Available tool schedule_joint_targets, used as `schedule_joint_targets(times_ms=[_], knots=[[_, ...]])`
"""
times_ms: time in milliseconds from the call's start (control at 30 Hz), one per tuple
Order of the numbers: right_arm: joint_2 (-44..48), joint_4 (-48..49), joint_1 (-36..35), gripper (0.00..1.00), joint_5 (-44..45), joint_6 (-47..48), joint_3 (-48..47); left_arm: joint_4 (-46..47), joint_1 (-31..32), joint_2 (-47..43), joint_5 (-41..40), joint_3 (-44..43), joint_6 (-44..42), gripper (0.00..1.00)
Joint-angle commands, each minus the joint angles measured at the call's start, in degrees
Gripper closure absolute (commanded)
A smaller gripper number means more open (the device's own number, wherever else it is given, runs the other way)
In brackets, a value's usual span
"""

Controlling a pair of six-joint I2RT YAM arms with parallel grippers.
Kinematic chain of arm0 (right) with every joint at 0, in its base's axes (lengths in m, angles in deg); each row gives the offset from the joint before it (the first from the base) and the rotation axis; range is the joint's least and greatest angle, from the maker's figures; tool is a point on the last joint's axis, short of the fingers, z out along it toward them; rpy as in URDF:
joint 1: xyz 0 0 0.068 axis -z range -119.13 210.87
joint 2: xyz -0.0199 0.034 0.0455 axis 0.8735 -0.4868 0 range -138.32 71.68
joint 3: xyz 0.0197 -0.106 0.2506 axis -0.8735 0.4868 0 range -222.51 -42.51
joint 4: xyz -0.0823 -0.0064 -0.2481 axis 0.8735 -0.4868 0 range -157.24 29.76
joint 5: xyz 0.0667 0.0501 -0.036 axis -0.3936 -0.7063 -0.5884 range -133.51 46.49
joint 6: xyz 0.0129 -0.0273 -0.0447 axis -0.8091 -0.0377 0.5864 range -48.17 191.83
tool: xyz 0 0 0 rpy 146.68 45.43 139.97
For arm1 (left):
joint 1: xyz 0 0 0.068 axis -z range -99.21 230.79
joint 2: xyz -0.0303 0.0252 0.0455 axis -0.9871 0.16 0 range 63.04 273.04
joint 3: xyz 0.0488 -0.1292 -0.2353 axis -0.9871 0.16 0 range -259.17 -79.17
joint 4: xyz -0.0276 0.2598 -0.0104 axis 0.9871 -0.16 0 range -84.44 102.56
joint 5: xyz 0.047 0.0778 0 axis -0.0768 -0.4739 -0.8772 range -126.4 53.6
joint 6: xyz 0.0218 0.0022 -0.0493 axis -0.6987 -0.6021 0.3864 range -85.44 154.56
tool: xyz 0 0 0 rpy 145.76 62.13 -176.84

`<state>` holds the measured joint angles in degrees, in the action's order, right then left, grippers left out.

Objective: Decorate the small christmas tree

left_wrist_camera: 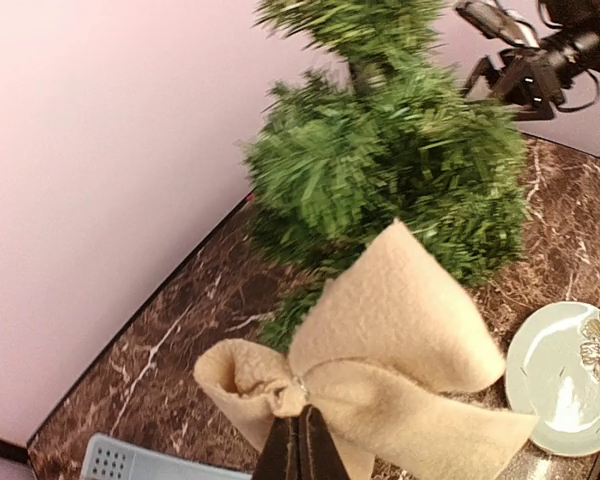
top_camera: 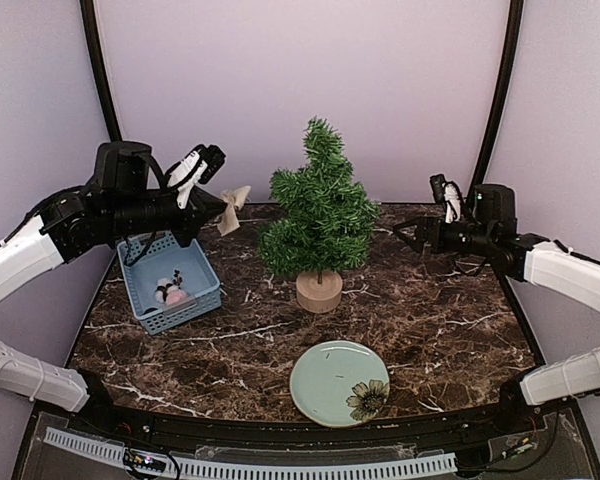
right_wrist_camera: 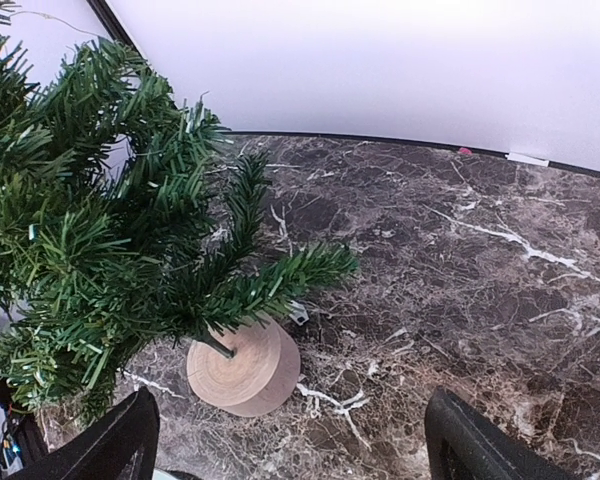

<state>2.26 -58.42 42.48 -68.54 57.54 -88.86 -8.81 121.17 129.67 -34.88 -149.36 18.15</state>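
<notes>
The small christmas tree (top_camera: 318, 210) stands upright mid-table on its round light-wood stump (top_camera: 319, 291); its green branches (left_wrist_camera: 390, 160) fill the left wrist view and its stump (right_wrist_camera: 243, 367) shows in the right wrist view. A cream fleece bow (top_camera: 232, 208) hangs in the air just left of the tree, held by my left gripper (top_camera: 220, 207), whose dark fingertips (left_wrist_camera: 302, 450) are shut on the bow (left_wrist_camera: 400, 350) at its knot. My right gripper (top_camera: 400, 233) hovers right of the tree, open and empty, one dark finger (right_wrist_camera: 115, 450) at each lower corner of its view.
A blue basket (top_camera: 194, 305) holding small ornaments (top_camera: 172, 291) sits on the table's left side, below the left arm. A pale green plate (top_camera: 325, 382) with a flower print lies in front of the tree. Curved dark posts and a pale wall close the back.
</notes>
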Motion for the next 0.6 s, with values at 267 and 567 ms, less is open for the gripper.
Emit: schedule_joint_targets(times_ms=[267, 567], knots=[[3.01, 2.95, -0.49, 0.06, -0.35, -0.62, 1.70, 24.49, 7.62, -0.10, -7.77, 15.52, -27.54, 1.00], [3.43, 3.47, -0.49, 0.06, 0.24, -0.38, 2.72, 32.29, 8.88, -1.31, -7.60, 21.76, -32.07, 1.00]])
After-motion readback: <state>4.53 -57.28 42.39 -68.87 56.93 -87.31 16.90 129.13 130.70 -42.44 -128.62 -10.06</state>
